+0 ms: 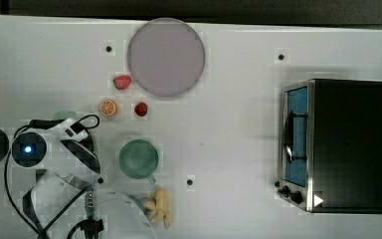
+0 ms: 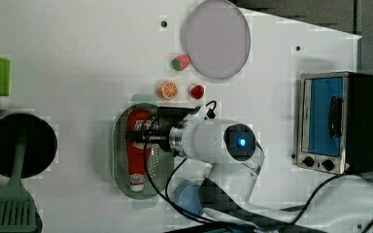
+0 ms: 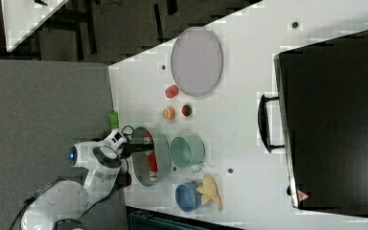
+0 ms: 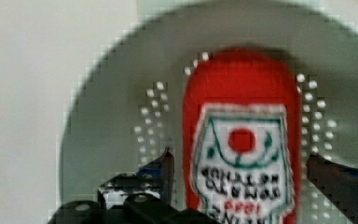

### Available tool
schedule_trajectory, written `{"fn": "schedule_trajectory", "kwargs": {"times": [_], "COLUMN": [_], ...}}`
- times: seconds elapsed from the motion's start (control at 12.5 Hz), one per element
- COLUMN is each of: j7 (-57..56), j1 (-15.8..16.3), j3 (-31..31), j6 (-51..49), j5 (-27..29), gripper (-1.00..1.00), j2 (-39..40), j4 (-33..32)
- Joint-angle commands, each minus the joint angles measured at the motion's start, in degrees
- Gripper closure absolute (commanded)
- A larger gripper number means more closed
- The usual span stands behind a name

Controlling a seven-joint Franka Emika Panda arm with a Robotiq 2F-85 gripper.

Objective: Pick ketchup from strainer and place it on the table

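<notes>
The ketchup (image 2: 138, 155), a red squeeze bottle with a white-and-red label, lies lengthwise in the pale green strainer (image 2: 120, 145) on the white table (image 1: 238, 139). My gripper (image 2: 143, 136) hangs over the bottle's upper body. In the wrist view the gripper (image 4: 240, 161) is open, one dark finger on each side of the ketchup (image 4: 240, 93), both close to its sides, above the strainer's (image 4: 121, 121) perforated bottom. The right view has the ketchup (image 3: 152, 165) in the strainer (image 3: 141, 175) under the gripper (image 3: 141, 146). In the top view the arm covers most of the strainer.
A teal cup (image 1: 138, 158) stands beside the strainer, with bananas (image 1: 160, 206) and a blue cup (image 2: 189, 196) nearby. Two strawberries (image 1: 122, 82), an orange slice (image 1: 108, 107) and a grey-lilac plate (image 1: 165, 56) lie beyond. A toaster oven (image 1: 335, 144) stands at the top view's right. A black pan (image 2: 19, 144) and green spatula (image 2: 9, 208) sit at the left view's left.
</notes>
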Motion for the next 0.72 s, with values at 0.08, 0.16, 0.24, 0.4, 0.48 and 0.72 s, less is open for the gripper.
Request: {"fn": "schedule_trajectory", "kwargs": {"times": [0.08,0.16,0.24,0.4,0.48,0.72], "j7": [5.6,5.6,5.6,5.7,5.6,5.6], "j1": [2.9,3.6,4.1,4.1,4.1,3.4], "j3": [-1.2,-2.0,-2.4,-1.9,-1.5,0.9], "j6": [0.4,0.4,0.5,0.4,0.4,-3.6], "j5": [-1.4,-1.5,-1.5,-1.5,-1.4,0.8], "gripper": [-0.91,-0.67,-0.41,-0.19,-0.19,-0.19], "j2": [0.8,1.0,1.0,-0.3,-1.5,-7.1], "j4": [0.8,1.0,1.0,1.0,0.9,0.7]}}
